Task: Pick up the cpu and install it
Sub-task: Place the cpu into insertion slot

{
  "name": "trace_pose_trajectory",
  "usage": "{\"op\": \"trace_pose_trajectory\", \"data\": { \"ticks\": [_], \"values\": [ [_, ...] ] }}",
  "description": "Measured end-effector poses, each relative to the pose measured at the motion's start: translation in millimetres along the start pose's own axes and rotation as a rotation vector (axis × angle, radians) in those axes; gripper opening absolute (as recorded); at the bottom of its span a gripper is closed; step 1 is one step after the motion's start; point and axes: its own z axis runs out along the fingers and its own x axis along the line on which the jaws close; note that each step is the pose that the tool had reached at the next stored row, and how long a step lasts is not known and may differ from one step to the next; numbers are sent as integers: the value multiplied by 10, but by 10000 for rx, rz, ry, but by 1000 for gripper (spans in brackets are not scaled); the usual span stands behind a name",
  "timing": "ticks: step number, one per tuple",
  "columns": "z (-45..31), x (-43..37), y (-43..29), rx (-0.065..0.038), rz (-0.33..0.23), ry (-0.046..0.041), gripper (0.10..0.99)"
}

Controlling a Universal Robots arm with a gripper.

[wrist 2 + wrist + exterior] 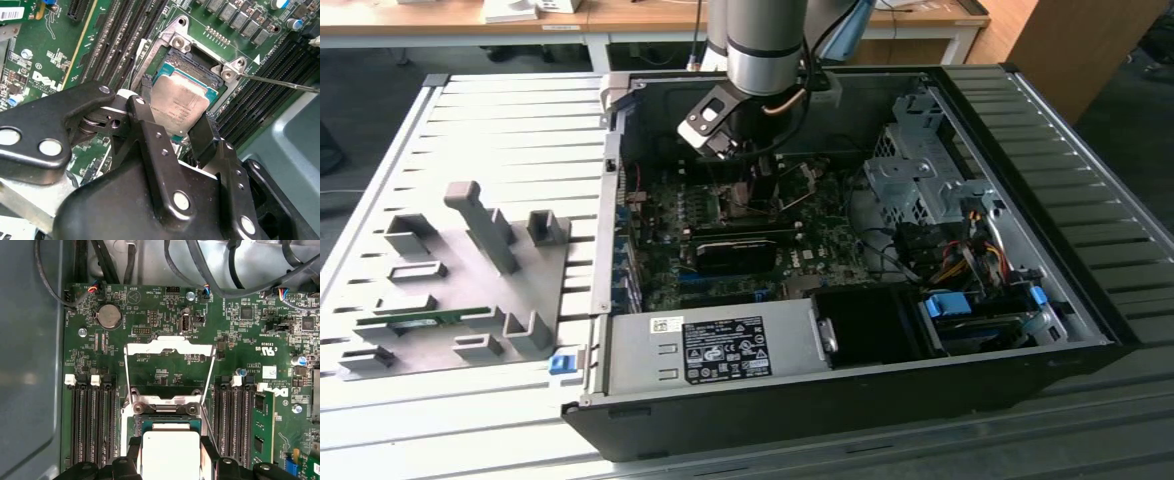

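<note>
printed label (720, 348) on the power supply (638, 362); white lettering and a barcode sticker (268, 372) on the motherboard (150, 315); faint print on the cpu (182, 102).

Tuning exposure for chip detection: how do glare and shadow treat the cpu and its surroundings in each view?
Second wrist view: the cpu top carries an even soft sheen, with no hard hotspot. First wrist view: its top washes out near white against the green board. Exterior view: the case interior lies in dim shade.
</note>
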Motion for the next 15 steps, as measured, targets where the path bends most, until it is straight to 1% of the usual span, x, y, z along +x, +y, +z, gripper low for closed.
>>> {"op": "trace_pose_trajectory", "data": {
  "ticks": [8, 15],
  "values": [
    [28, 18, -11, -1, 3, 9, 545],
    [100, 22, -15, 0, 2, 11, 545]
  ]
}}
